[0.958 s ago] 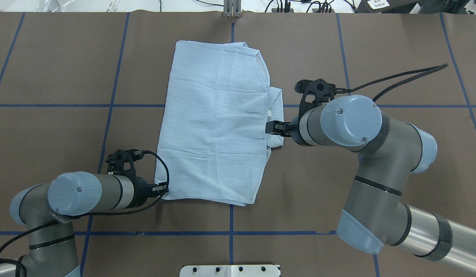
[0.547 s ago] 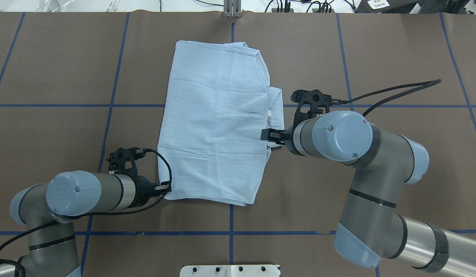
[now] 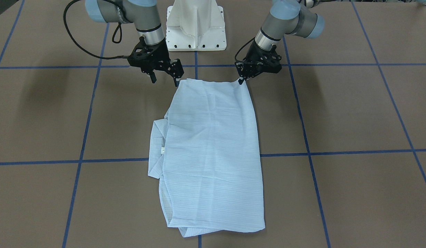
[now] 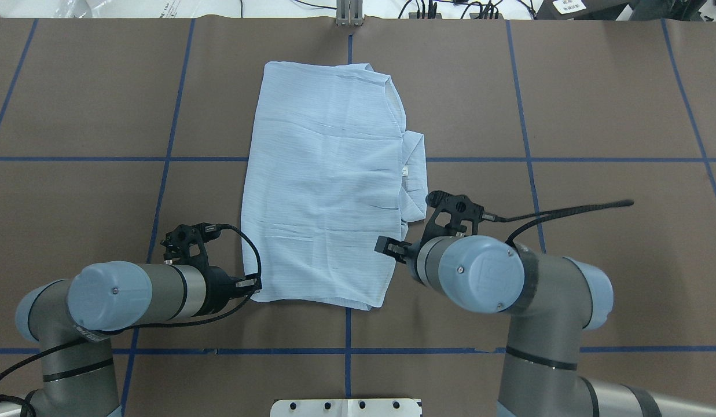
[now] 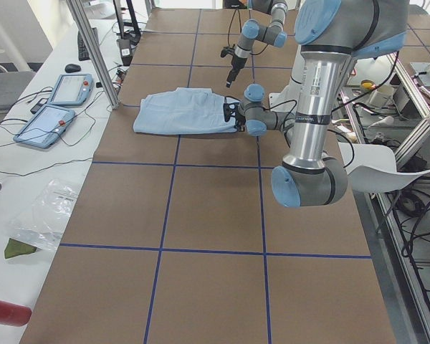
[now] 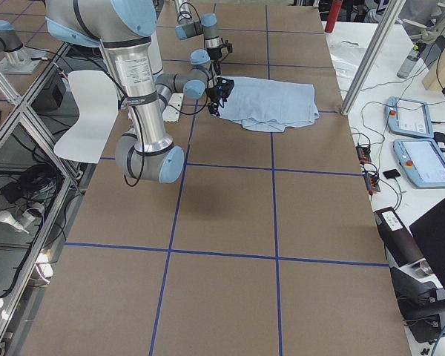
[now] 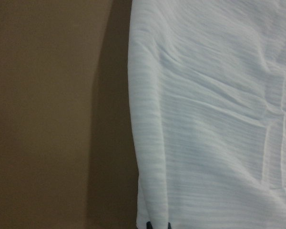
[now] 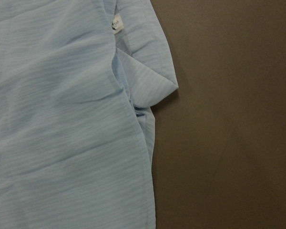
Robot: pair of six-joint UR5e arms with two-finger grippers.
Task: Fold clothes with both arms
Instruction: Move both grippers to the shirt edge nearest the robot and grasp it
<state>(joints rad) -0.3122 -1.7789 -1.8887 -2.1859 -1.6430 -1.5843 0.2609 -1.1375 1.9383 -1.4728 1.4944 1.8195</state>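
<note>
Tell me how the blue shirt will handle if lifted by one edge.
Probably floppy: the shirt lies flat with soft creases, so it should sag. Likely light: the fabric looks thin. Folded layers and loose collar may slip apart.

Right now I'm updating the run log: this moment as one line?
stage: shirt partly folded, lying flat | left gripper: shut on shirt's near corner | right gripper: open above opposite near edge, holding nothing
</note>
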